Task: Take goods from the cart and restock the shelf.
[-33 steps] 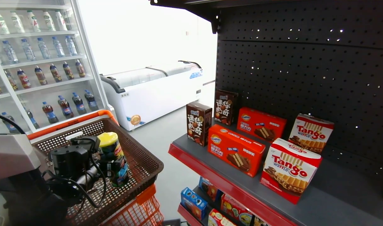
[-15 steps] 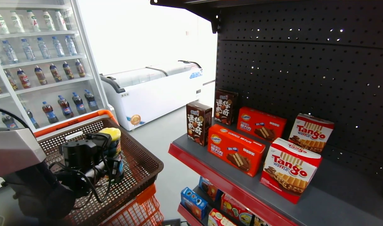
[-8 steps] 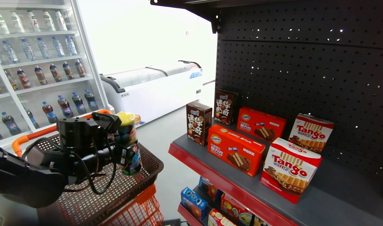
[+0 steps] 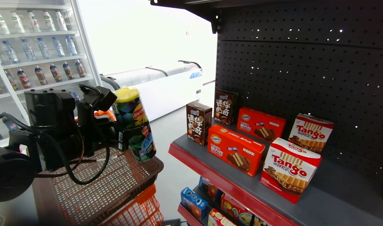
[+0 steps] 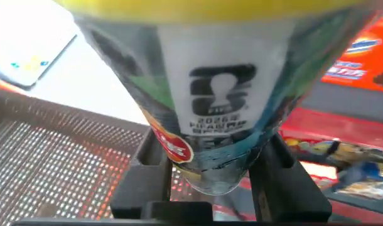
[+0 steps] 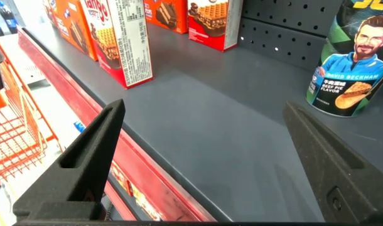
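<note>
Right now the left fingers [image 5: 147, 182] are closed on a chip can [image 4: 133, 125] with a yellow lid, pinching it from 2 sides low on its body. In the head view the can sits left of centre, nearly upright with its lid leaning slightly to the left. It hangs in the air above the right end of the brown cart basket [image 4: 116, 188] and touches neither the basket nor the shelf [image 4: 329, 201].

The grey shelf board with its red front edge fills the lower right of that view. On it stand 2 dark brown boxes [image 4: 198, 123] at its left end, then 2 orange boxes [image 4: 235, 149], then 2 red and white wafer boxes [image 4: 288, 169], each pair set 1 behind the other. A black pegboard wall [image 4: 304, 69] rises behind them.

The right fingers [image 6: 85, 169] are spread wide with nothing between them, hovering over a bare stretch of the shelf board. A second can [image 6: 351, 63] stands upright there, close to the pegboard.

A white chest freezer [image 4: 160, 91] sits at the centre of the head view, and a glass-door cooler [image 4: 37, 62] full of bottles is at the upper left.
</note>
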